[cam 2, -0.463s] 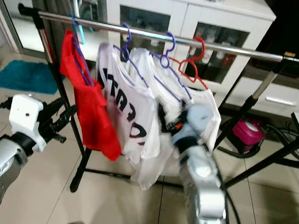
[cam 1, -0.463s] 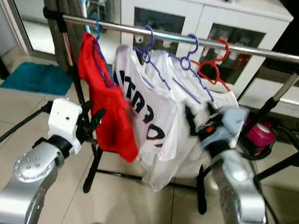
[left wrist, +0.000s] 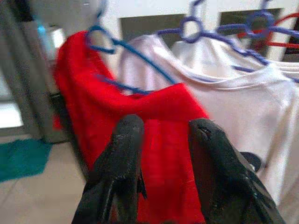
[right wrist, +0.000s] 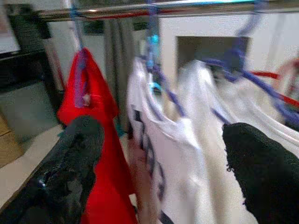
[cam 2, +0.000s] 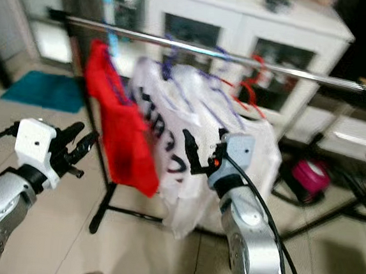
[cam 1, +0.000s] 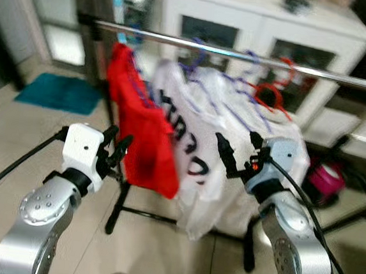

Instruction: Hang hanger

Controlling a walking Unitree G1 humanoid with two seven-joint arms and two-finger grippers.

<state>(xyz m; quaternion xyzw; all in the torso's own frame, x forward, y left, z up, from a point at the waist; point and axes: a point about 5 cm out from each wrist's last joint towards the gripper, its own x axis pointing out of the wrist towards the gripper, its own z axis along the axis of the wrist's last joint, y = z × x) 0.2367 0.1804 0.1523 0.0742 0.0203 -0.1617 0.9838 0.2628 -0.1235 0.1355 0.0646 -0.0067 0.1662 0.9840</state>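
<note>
A metal rail (cam 1: 241,52) on a black stand carries several hangers. At its left end a purple hanger (left wrist: 126,46) holds a red shirt (cam 1: 143,143). White shirts (cam 1: 196,135) hang on more purple hangers beside it. A bare red hanger (cam 1: 273,93) hangs further right. My left gripper (cam 1: 116,152) stands open just in front of the red shirt's middle, with nothing between its fingers (left wrist: 122,163). Also open and holding nothing, my right gripper (cam 1: 238,151) is in front of the white shirts with its fingers (right wrist: 74,158) wide apart.
A white cabinet (cam 1: 264,16) with glass doors stands behind the rail. A teal mat (cam 1: 58,93) lies on the tiled floor at the left. The stand's black legs (cam 1: 116,208) spread below the clothes. A pink object (cam 1: 327,178) sits at the lower right.
The camera has shifted and the picture is blurred. My right gripper has drawn back a little from the white shirts, its fingers now plainly spread. The left arm has hardly moved.
</note>
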